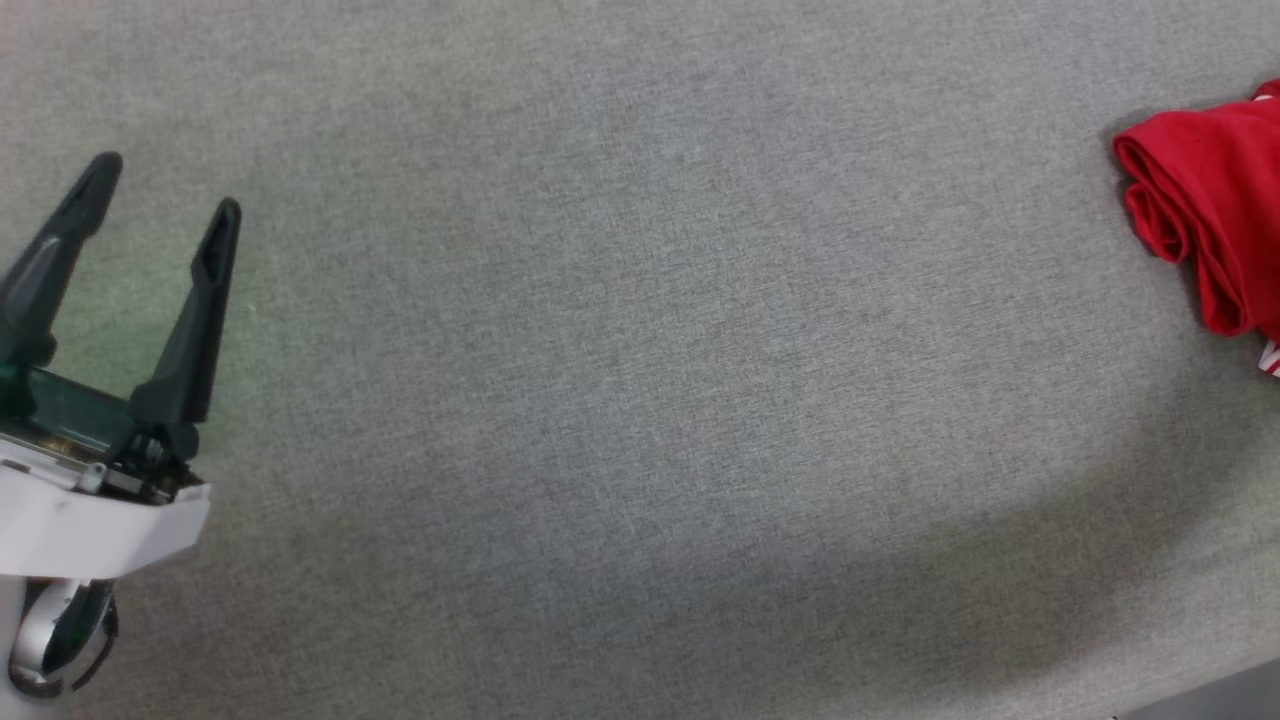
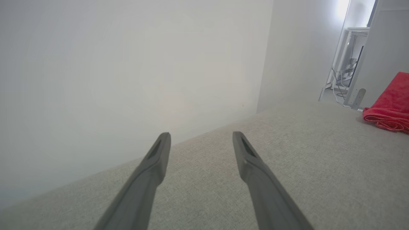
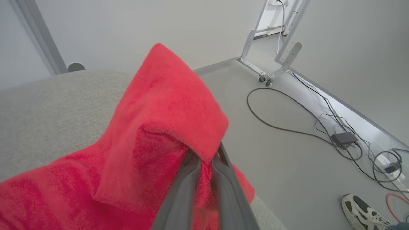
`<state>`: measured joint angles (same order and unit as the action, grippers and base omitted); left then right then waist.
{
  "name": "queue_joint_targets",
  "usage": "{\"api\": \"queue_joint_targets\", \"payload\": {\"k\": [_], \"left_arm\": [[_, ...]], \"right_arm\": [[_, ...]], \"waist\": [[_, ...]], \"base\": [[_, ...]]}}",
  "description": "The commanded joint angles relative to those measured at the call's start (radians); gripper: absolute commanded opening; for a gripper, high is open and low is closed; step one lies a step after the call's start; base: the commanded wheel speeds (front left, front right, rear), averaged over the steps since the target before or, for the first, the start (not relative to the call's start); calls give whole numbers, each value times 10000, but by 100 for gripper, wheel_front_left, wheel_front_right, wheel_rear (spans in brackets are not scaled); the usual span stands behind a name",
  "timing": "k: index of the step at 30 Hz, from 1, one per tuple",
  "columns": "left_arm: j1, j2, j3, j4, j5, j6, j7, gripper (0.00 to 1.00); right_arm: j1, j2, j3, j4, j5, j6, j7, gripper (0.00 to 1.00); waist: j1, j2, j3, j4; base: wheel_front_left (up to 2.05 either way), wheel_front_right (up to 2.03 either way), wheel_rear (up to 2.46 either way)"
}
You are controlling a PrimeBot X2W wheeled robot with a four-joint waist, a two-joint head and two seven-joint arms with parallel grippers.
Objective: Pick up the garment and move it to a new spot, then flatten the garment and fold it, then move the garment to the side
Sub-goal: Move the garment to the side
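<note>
The red garment [image 1: 1215,210] lies bunched at the far right edge of the grey fabric table [image 1: 640,400] in the head view, with a bit of red-and-white striped trim showing low on it. The left wrist view shows the garment [image 2: 391,108] as a red heap far to the right. My left gripper [image 1: 165,200] hovers open over the table's left side, far from the cloth; its tips [image 2: 201,135] hold nothing. In the right wrist view my right gripper [image 3: 206,159] is shut on a fold of the garment [image 3: 166,105], which drapes over its fingertips.
Beyond the table's edge lies grey floor [image 3: 287,153] with black cables [image 3: 319,127] and a power adapter [image 3: 344,138]. A wheeled metal frame [image 3: 274,60] stands farther back. A person's shoe [image 3: 364,212] rests at the lower right. A white wall [image 2: 127,80] rises behind the table.
</note>
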<state>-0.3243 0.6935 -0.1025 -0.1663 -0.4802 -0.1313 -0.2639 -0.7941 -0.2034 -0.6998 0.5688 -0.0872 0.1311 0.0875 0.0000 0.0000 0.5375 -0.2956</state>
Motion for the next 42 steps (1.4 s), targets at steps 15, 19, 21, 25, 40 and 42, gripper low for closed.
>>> {"api": "queue_joint_targets", "payload": {"k": [15, 19, 21, 25, 40, 42], "left_arm": [[165, -188, 289, -48, -97, 14, 7, 100], [80, -494, 210, 134, -78, 14, 7, 100], [58, -646, 156, 320, -96, 14, 7, 100], [0, -1086, 156, 690, -137, 14, 7, 100], [745, -2517, 447, 2299, 129, 14, 7, 100], [902, -2665, 496, 2423, 207, 14, 7, 100]], "right_arm": [[-804, -495, 89, 1728, -421, -7, -1507, 100], [-774, -851, 774, 1817, -102, -8, -1592, 100], [-806, -914, 1192, 1849, 192, -7, -1594, 100], [-656, -934, 2379, 1851, 863, -7, -1566, 100], [1100, -384, 6352, 729, 2884, -8, -2090, 100], [1409, -231, 6565, 367, 3031, -8, -2157, 100]], "waist": [[0, 0, -143, 83], [0, 0, -353, 267], [0, 0, -473, 422], [0, 0, -777, 784], [0, 0, -2467, 2591], [0, 0, -2659, 2794]], "base": [[0, 0, 0], [0, 0, 0], [0, 0, 0], [0, 0, 0], [0, 0, 0], [0, 0, 0]]}}
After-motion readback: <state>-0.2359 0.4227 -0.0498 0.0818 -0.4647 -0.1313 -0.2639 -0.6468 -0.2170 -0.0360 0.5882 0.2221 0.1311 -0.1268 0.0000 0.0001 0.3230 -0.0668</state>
